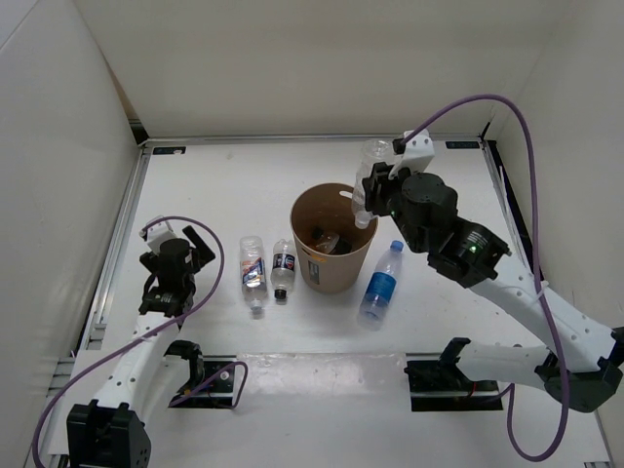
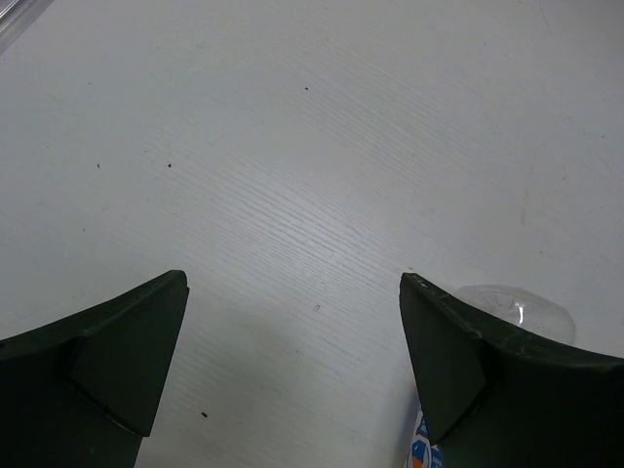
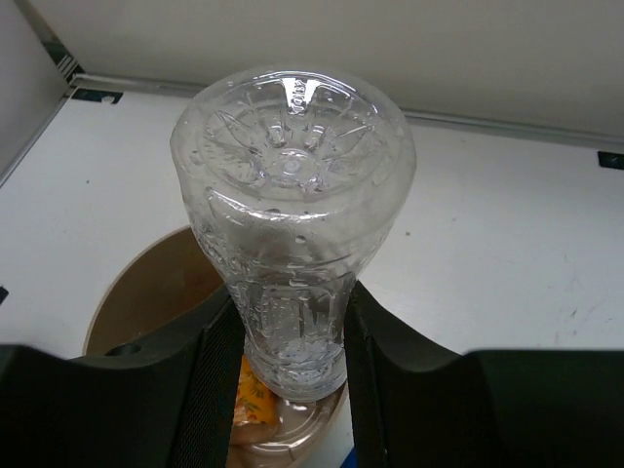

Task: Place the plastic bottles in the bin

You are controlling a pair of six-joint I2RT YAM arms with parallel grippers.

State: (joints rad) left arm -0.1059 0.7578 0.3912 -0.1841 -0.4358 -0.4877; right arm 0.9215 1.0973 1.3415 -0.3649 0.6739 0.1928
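While I hold over the bin: the right fingers (image 3: pixel 390 370) are clamped on the waist of the unlabelled bottle (image 3: pixel 292 214), with nothing let go yet.
Held bottle's axis: near upright and slightly tilted, base up towards the wrist camera, neck down.
Relation that matters: the neck hangs just inside the bin (image 1: pixel 333 237) at its far right rim, so I judge that parting the fingers should drop it in. It sits close to the edge.
Left fingers (image 2: pixel 127 361): wide apart, hovering over bare worktop (image 2: pixel 312 146), holding nothing.
Bottle count: four, one held and three lying flat.
Left of bin: white-labelled bottle (image 1: pixel 253 271) and dark-labelled bottle (image 1: pixel 284 268) side by side, lengthwise near to far. The left arm is nearer.
Right of bin: blue-labelled bottle (image 1: pixel 382 285), cap pointing far. The right arm is nearer.
Bin count: one, upright, with some dark and orange scrap inside that I cannot identify.
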